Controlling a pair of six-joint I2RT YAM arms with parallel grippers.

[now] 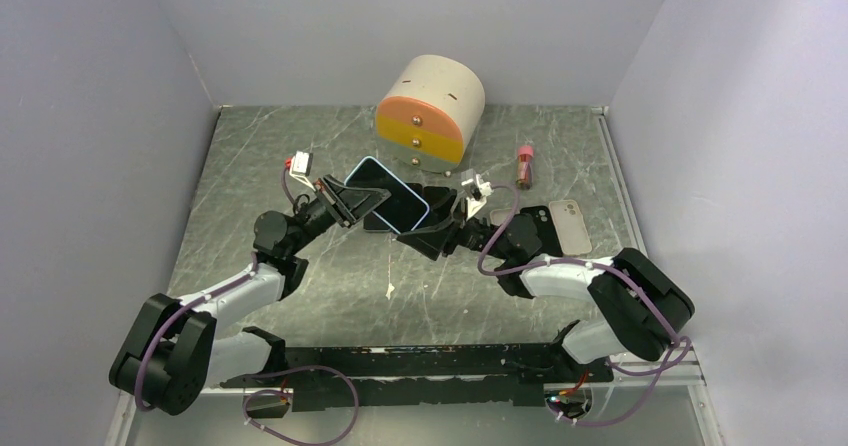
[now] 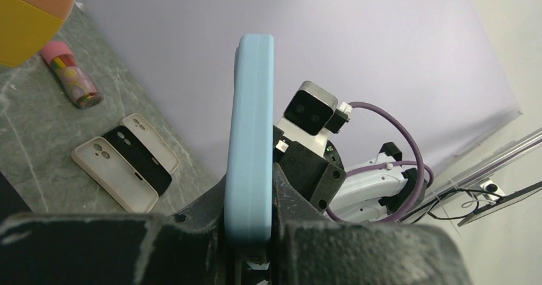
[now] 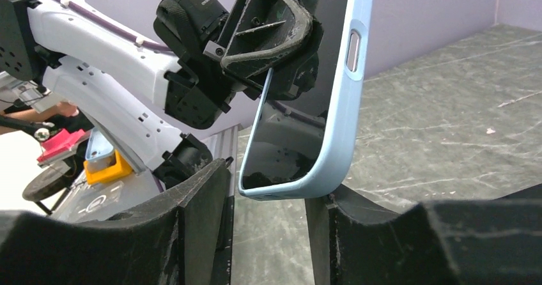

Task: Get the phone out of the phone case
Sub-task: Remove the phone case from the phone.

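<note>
Held above the marbled table (image 1: 260, 166), the phone (image 1: 390, 194) in its pale blue case (image 2: 250, 138) is pinched by the left gripper (image 1: 362, 204). The right gripper (image 1: 432, 224) stands spread around its lower corner, with a gap on one side. Behind sits a round drawer box (image 1: 430, 106); to the right lie a pink-capped tube (image 1: 524, 166) and spare cases (image 2: 124, 163). The left wrist view alone counts three of these: two beige, one black. The right wrist view shows a side button (image 3: 352, 50). The tube's label is too small to read.
</note>
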